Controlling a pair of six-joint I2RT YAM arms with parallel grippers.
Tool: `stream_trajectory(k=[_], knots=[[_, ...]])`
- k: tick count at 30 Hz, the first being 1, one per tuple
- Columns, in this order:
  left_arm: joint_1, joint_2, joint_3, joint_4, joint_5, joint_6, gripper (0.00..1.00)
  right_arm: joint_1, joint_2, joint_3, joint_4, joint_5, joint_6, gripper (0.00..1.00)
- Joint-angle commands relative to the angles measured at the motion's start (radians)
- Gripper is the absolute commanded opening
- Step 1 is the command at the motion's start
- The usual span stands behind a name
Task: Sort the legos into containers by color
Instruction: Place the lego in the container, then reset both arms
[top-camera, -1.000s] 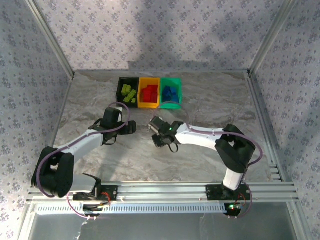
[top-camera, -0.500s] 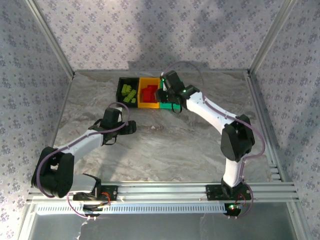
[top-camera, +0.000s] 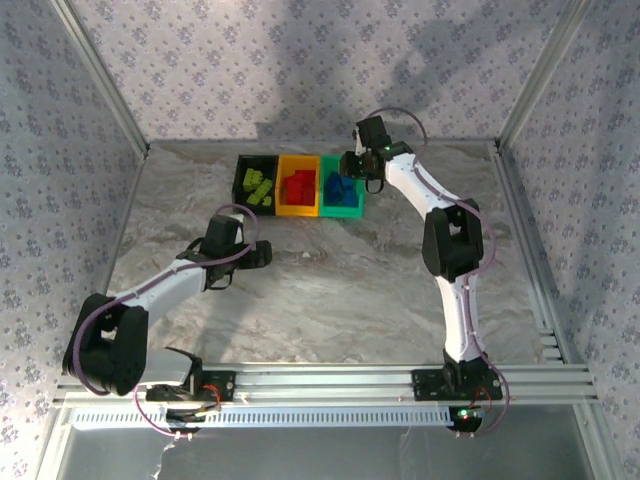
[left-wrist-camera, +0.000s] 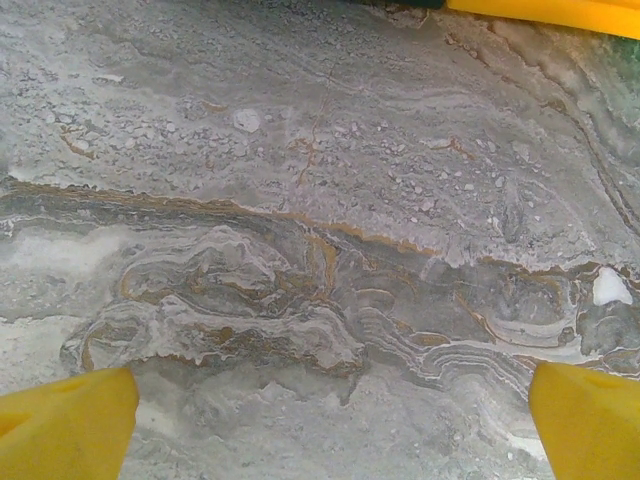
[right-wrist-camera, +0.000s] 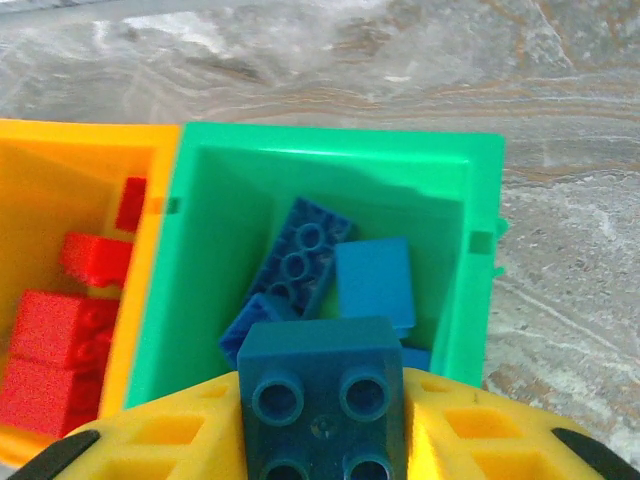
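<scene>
The left gripper (top-camera: 262, 254) hangs low over the marble-patterned table (top-camera: 330, 290). Its yellow fingers (left-wrist-camera: 65, 425) are spread wide with nothing between them. In its wrist view there is bare table under and ahead of it, and a strip of the orange bin (left-wrist-camera: 545, 12) shows far ahead to its right.

Farther out, the right gripper (top-camera: 350, 168) is stretched to the row of bins. It is clamped on a dark blue brick (right-wrist-camera: 320, 365), studs up, squeezed between its yellow fingers (right-wrist-camera: 450, 430). The teal bin (right-wrist-camera: 340, 140) lies open directly below and ahead of this gripper. Several blue bricks (right-wrist-camera: 372, 280) are piled inside it, just under the held one. The orange bin (right-wrist-camera: 90, 135) touches the teal one on the gripper's left and holds red bricks (right-wrist-camera: 55, 330). Beyond that, farthest to the gripper's left, the black bin (top-camera: 242, 166) ends the row, with lime green bricks (top-camera: 256, 186) in it.
</scene>
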Motion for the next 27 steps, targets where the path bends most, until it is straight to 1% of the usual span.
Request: stream_trajectory(k=[1, 3, 5, 8, 11, 15, 18, 21, 27], knots=[[0.006, -0.014, 0.003, 0.008, 0.000, -0.004, 1.00, 0.012, 0.060, 0.108, -0.105, -0.025, 0.001, 0.45], [0.006, -0.012, 0.004, 0.008, 0.004, -0.003, 1.00, 0.012, 0.071, 0.120, -0.108, -0.014, -0.001, 0.53], [0.006, -0.012, 0.003, 0.007, 0.000, -0.004, 1.00, 0.013, 0.067, 0.113, -0.106, -0.007, 0.004, 0.56], [0.006, -0.023, -0.003, 0.010, -0.006, -0.006, 1.00, 0.021, 0.024, 0.061, -0.080, -0.008, 0.003, 0.57], [0.006, -0.031, -0.005, 0.008, -0.010, -0.005, 1.00, 0.038, -0.062, -0.030, -0.050, 0.004, -0.014, 0.57], [0.007, -0.038, -0.009, 0.008, -0.018, -0.005, 1.00, 0.070, -0.250, -0.260, 0.059, 0.037, -0.035, 0.57], [0.008, -0.051, -0.014, 0.008, -0.018, -0.007, 1.00, 0.097, -0.415, -0.450, 0.127, 0.094, -0.056, 0.57], [0.009, -0.068, -0.030, 0.021, -0.027, -0.008, 1.00, 0.115, -0.573, -0.631, 0.171, 0.147, -0.067, 0.57], [0.015, -0.084, -0.041, 0.022, -0.058, -0.003, 1.00, 0.131, -0.903, -0.962, 0.269, 0.214, -0.115, 0.59]])
